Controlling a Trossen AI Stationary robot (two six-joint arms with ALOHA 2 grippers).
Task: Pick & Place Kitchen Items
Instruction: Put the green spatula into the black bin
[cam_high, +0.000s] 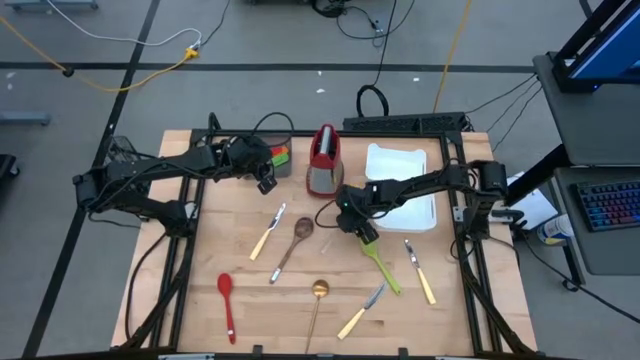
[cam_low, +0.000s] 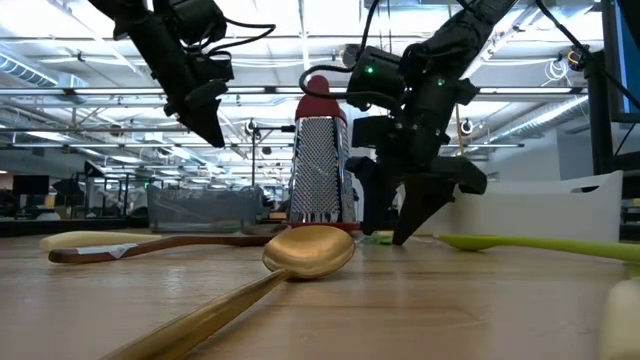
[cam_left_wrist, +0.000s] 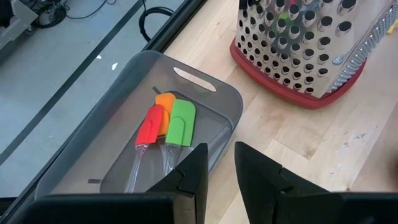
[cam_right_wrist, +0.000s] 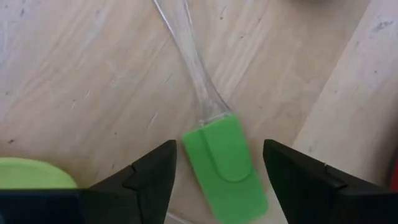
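Observation:
A green spatula (cam_right_wrist: 225, 155) with a clear handle lies flat on the wooden table. My right gripper (cam_right_wrist: 217, 171) is open low over it, one finger on each side of its green head without touching; it also shows in the high view (cam_high: 360, 228). My left gripper (cam_left_wrist: 221, 168) is open by a narrow gap and empty, above the near rim of the grey bin (cam_left_wrist: 87, 143), also seen from above (cam_high: 265, 178). Red, orange and green spatulas (cam_left_wrist: 166, 121) lie in the bin. A green spoon (cam_high: 386, 270) lies beside the right gripper.
The steel-and-red grater (cam_high: 323, 160) stands between the arms, with a white tray (cam_high: 420, 160) to its right. On the table lie yellow-handled knives (cam_high: 266, 233) (cam_high: 421, 273) (cam_high: 359, 313), a wooden spoon (cam_high: 291, 246), a gold spoon (cam_high: 317, 303) and a red spoon (cam_high: 227, 302).

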